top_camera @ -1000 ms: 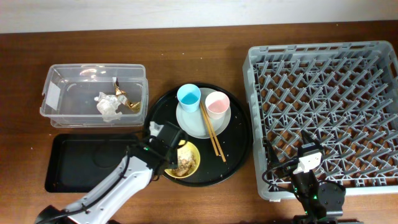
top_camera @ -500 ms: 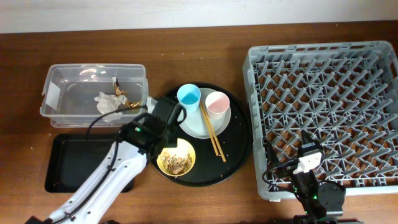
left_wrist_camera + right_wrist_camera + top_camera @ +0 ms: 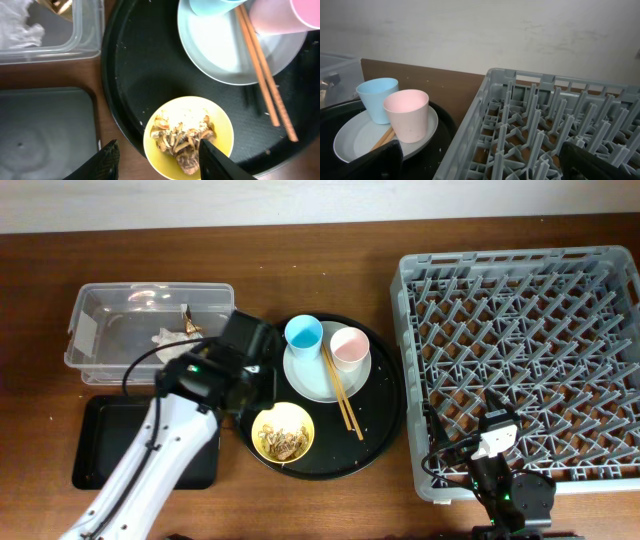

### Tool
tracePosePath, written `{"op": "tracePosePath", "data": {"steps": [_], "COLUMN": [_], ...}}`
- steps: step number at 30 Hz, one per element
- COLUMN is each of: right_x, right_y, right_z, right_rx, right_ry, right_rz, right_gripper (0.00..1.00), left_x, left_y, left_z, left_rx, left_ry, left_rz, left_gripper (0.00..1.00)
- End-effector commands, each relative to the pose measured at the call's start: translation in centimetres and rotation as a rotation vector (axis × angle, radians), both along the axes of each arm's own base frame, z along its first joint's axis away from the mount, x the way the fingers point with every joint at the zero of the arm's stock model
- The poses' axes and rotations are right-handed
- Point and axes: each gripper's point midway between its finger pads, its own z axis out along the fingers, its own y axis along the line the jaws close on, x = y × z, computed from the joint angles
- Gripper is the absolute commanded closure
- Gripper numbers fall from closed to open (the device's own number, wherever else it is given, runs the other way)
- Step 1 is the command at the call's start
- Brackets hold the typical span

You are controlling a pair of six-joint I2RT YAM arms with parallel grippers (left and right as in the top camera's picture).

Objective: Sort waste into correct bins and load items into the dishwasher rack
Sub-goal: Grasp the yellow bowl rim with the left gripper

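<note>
My left gripper (image 3: 254,384) hangs open over the left edge of the round black tray, its fingers (image 3: 215,161) apart above the yellow bowl (image 3: 266,421), which holds brown food scraps (image 3: 182,137). The blue cup (image 3: 304,335), pink cup (image 3: 349,347) and chopsticks (image 3: 342,395) rest on the pale plate (image 3: 312,383). The white napkin (image 3: 170,337) and gold wrapper (image 3: 190,325) lie in the clear tub (image 3: 90,330). The shallow black tray (image 3: 105,445) sits in front of the tub. My right gripper (image 3: 497,430) stands open and empty over the front edge of the grey rack (image 3: 520,350).
The round black tray (image 3: 385,405) carries the bowl and the plate between the tub and the rack. My left arm (image 3: 150,470) crosses over the shallow black tray. A pale wall runs behind the table's far edge.
My left gripper has let go of the yellow bowl's left rim, opened, and risen almost straight up. The bowl now sits flat on the round tray. The right arm has not moved.
</note>
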Motion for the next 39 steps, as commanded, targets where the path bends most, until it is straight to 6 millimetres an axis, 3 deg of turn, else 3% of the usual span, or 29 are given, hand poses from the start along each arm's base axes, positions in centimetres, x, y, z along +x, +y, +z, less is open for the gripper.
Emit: {"op": "tracePosePath", "data": {"steps": [1, 6, 13, 15, 20, 21, 30, 32, 36, 39], "right_x": [0.0, 0.0, 0.0, 0.0, 0.0, 0.0, 0.0, 0.0, 0.0, 0.0], "right_y": [-0.2, -0.2, -0.2, -0.2, -0.2, -0.2, -0.2, -0.2, -0.2, -0.2], "right_z": [-0.2, -0.2, -0.2, -0.2, -0.2, -0.2, -0.2, -0.2, -0.2, -0.2], "right_rx": [0.008, 0.008, 0.008, 0.008, 0.008, 0.008, 0.008, 0.008, 0.008, 0.008], "right_ry": [0.005, 0.005, 0.005, 0.005, 0.005, 0.005, 0.005, 0.005, 0.005, 0.005], "right_rz": [-0.011, -0.011, -0.011, -0.011, -0.011, -0.011, -0.011, -0.011, -0.011, -0.011], "right_gripper": [0.02, 0.02, 0.02, 0.02, 0.02, 0.02, 0.02, 0.02, 0.02, 0.02], "left_x": [-0.2, -2.0, -5.8, -6.2, -6.3, -6.4, -6.6, -6.4, -6.4, -5.7], "left_y": [-1.2, -3.3, -8.3, -9.4, -10.1, -10.2, -9.7, -9.3, -9.4, -9.6], "left_z": [1.0, -0.3, -6.7, -7.3, -8.0, -8.4, -13.1, -13.6, -13.6, -12.4], "left_rx": [-0.140, -0.158, -0.192, -0.195, -0.129, -0.117, -0.018, 0.009, 0.008, 0.010], "left_ry": [0.030, 0.083, 0.124, 0.100, 0.056, 0.060, 0.167, 0.164, 0.163, 0.134], "left_rz": [-0.084, -0.141, -0.200, -0.239, -0.226, -0.213, -0.173, -0.166, -0.166, -0.163], "left_gripper": [0.50, 0.50, 0.51, 0.51, 0.51, 0.55, 0.57, 0.65, 0.97, 1.00]}}
